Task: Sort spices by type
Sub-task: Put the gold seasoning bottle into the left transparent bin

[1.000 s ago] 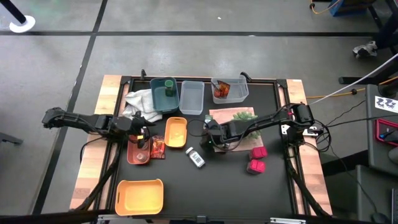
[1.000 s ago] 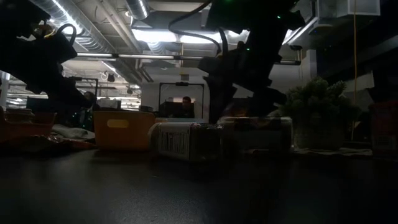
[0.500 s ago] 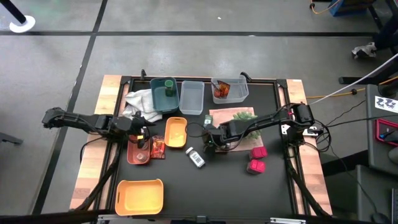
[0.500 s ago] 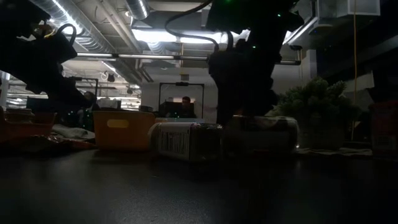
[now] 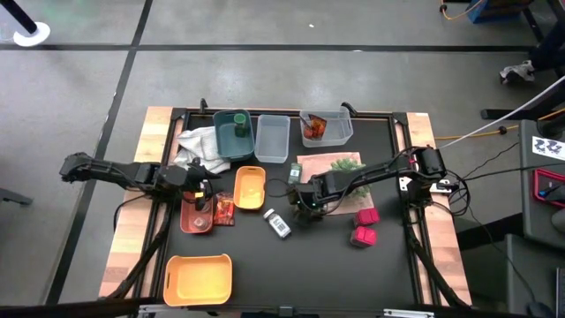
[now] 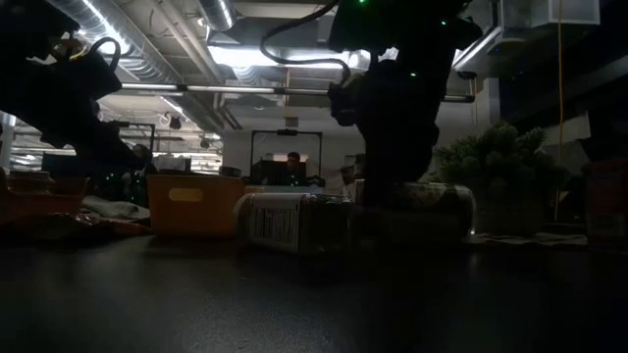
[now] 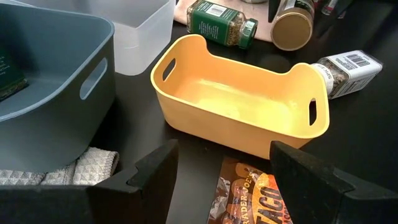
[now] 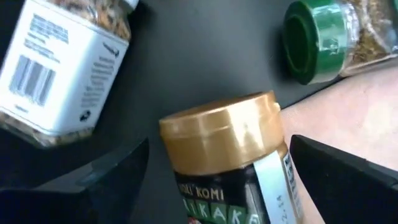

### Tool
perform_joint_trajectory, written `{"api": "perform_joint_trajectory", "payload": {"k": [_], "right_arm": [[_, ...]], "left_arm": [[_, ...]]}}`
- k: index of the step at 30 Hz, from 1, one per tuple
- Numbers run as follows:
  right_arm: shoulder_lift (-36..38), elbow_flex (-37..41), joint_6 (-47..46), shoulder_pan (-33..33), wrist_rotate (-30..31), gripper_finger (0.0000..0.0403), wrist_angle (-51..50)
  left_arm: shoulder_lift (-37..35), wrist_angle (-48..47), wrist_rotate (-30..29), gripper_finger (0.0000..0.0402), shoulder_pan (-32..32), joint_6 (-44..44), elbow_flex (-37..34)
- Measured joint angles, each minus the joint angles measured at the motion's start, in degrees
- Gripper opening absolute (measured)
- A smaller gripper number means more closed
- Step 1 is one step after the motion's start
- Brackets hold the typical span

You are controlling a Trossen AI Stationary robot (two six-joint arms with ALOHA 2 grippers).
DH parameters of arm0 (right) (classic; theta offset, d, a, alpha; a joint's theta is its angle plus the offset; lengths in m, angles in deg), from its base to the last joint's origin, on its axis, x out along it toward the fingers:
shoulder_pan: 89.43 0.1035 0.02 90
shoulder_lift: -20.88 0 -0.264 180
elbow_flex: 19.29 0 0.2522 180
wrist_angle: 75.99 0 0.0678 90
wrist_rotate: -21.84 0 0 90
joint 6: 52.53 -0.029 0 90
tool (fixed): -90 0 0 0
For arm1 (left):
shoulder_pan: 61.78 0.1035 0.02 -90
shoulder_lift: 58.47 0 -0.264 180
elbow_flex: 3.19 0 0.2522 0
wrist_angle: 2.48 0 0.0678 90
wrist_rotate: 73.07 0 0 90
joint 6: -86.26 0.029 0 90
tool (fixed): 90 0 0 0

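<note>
The left gripper [image 5: 205, 187] hangs open above the red-orange packet [image 5: 224, 210], waiting (nothing held), while mid-surface the right gripper [image 5: 306, 209] straddles, fingers spread, the gold-lidded jar [image 8: 235, 162] lying beside the white labelled bottle [image 5: 278, 223], seemingly to grasp it.

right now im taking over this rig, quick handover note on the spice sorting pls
Right pincer: open, straddling the gold-lidded jar lying mid-table; not gripped yet.
Left pincer: open, empty, over the red-orange packet beside the small yellow bin.
Loose: white labelled bottle, green-lidded jar, two magenta boxes.
Done: one jar in the teal bin, more spices in the red and clear bins.
Left: the spices still loose on the table.
</note>
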Motion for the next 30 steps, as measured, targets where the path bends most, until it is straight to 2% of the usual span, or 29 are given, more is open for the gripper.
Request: {"api": "perform_joint_trajectory", "payload": {"k": [7,16,30], "right_arm": [[0.00,0.00,2.19,0.00,2.94,0.0378,-3.05],[-0.13,0.00,2.19,-0.02,3.12,0.0277,-3.08],[-0.20,0.02,1.82,-0.02,3.12,0.0277,1.65]], "left_arm": [[-0.02,-0.02,0.00,0.0237,0.00,0.00,0.00],[-0.01,-0.01,0.00,0.0237,0.00,0.00,0.00],[-0.01,0.09,-0.03,0.0237,0.00,-2.33,0.00]]}}
